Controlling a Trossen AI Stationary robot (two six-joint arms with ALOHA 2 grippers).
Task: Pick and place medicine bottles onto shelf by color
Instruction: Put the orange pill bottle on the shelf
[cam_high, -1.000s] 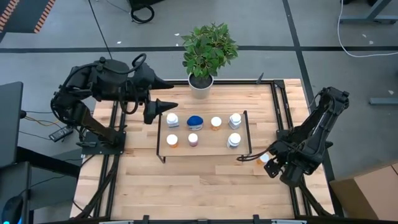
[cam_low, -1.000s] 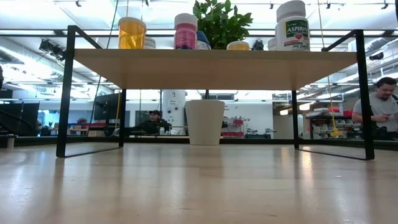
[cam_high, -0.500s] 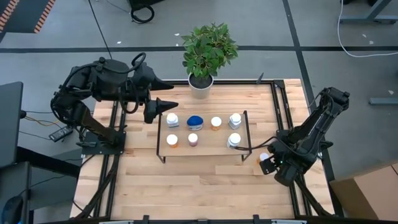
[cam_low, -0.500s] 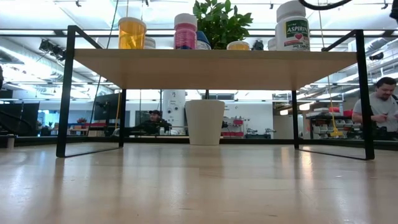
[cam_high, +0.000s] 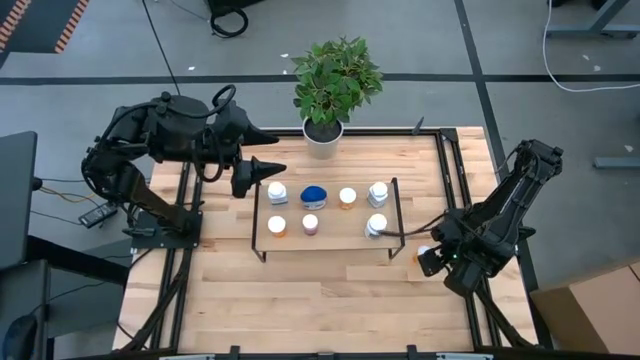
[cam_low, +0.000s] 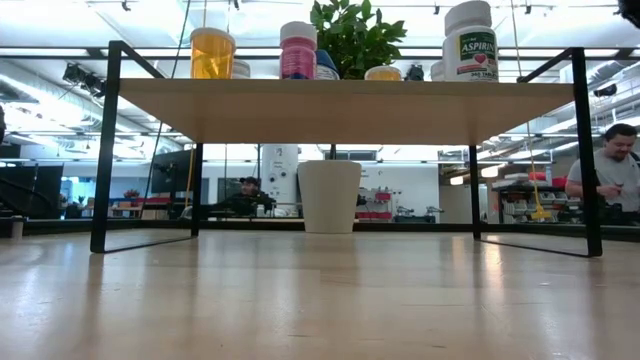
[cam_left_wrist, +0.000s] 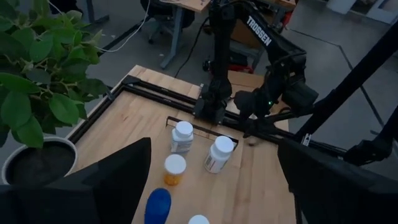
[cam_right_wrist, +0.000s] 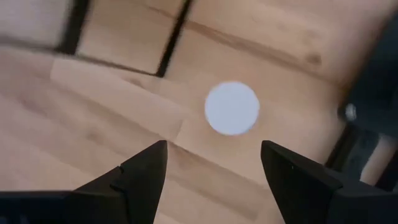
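The shelf (cam_high: 330, 240) stands mid-table with several white-capped medicine bottles and a blue one (cam_high: 314, 193) on top of it. In the low view an orange bottle (cam_low: 212, 52) and a white aspirin bottle (cam_low: 470, 45) stand on it. One more bottle, seen as a round white cap (cam_right_wrist: 231, 107), stands on the table just right of the shelf (cam_high: 425, 252). My right gripper (cam_right_wrist: 212, 149) hovers open above that cap, pointing steeply down, its fingers clear of it. My left gripper (cam_high: 262, 170) waits open, high beyond the shelf's far left corner.
A potted plant in a white pot (cam_high: 323, 138) stands at the table's far edge behind the shelf. The shelf's black rail (cam_high: 400, 215) runs close to the left of the lone bottle. Bare wood (cam_high: 300, 300) lies in front of the shelf. People show in the room behind (cam_low: 610, 175).
My right gripper has rolled at the wrist above the lone bottle and kept almost in place, its fingers staying open. The bottles and the shelf have not moved.
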